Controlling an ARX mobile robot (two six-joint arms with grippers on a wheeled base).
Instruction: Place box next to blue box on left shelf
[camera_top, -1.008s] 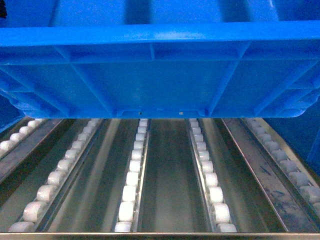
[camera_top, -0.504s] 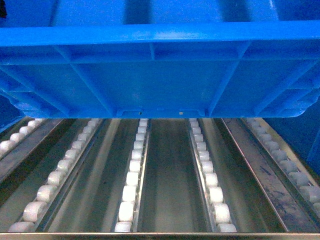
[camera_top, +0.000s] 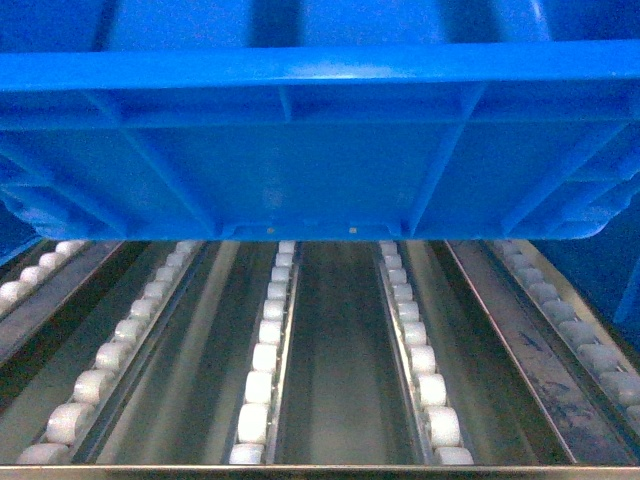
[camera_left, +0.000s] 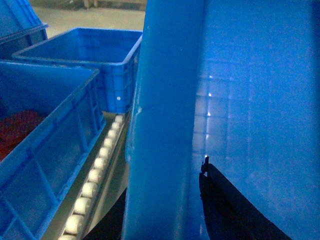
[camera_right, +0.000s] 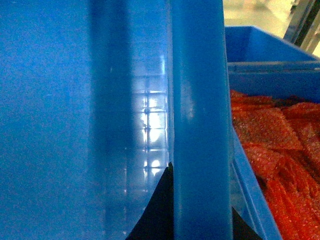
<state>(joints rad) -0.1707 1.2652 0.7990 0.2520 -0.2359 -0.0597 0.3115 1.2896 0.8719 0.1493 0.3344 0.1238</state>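
The box (camera_top: 320, 150), a big bright-blue ribbed crate, fills the top half of the head view and hangs just above the left shelf (camera_top: 340, 360), whose roller lanes run away under it. My left gripper (camera_left: 162, 202) is shut on the box's left rim (camera_left: 165, 110), with a dark finger on each side. My right gripper (camera_right: 200, 212) is shut on the right rim (camera_right: 200, 100) in the same way. To the left of the held box a blue box (camera_left: 45, 150) with red contents sits on the rollers.
A second, empty blue box (camera_left: 90, 50) stands farther back on the left. Close on the right is another blue crate (camera_right: 255, 200) filled with red mesh bags (camera_right: 280, 145). A metal lip (camera_top: 320, 470) crosses the shelf's near edge.
The held box has sunk slightly, and its ribs have shifted a little to the left in the head view. The shelf looks the same.
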